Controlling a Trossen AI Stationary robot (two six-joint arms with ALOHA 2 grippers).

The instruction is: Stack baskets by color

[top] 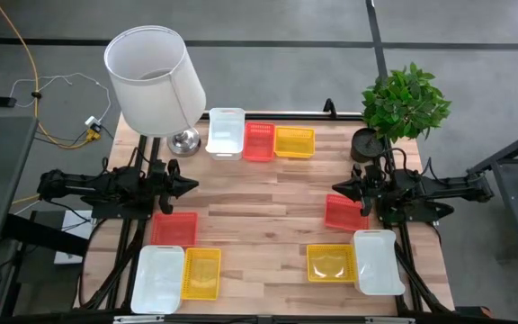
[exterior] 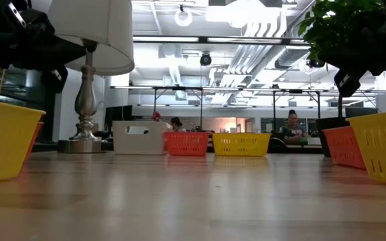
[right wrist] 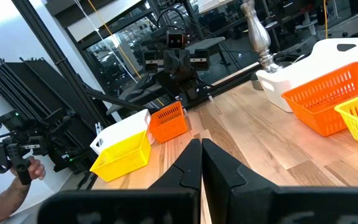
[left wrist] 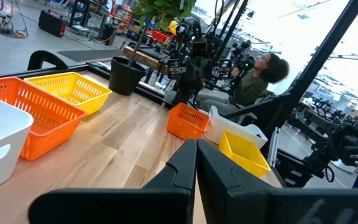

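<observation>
Three baskets sit side by side on their bases along the far edge: white (top: 226,131), red (top: 258,141), yellow (top: 294,141). At the near left stand a red basket (top: 174,229), a white one (top: 158,278) and a yellow one (top: 201,273). At the near right stand a red one (top: 343,212), a yellow one (top: 331,263) and a white one (top: 378,261). My left gripper (top: 190,186) is shut and points level toward the table's middle from the left side. My right gripper (top: 338,187) is shut and faces it from the right. Both hang above the wood with nothing between the fingers.
A lamp with a white shade (top: 156,81) stands at the far left corner. A potted plant (top: 403,103) stands at the far right corner. Bare wood (top: 263,216) lies between the two grippers. People sit in the room beyond the table (exterior: 291,127).
</observation>
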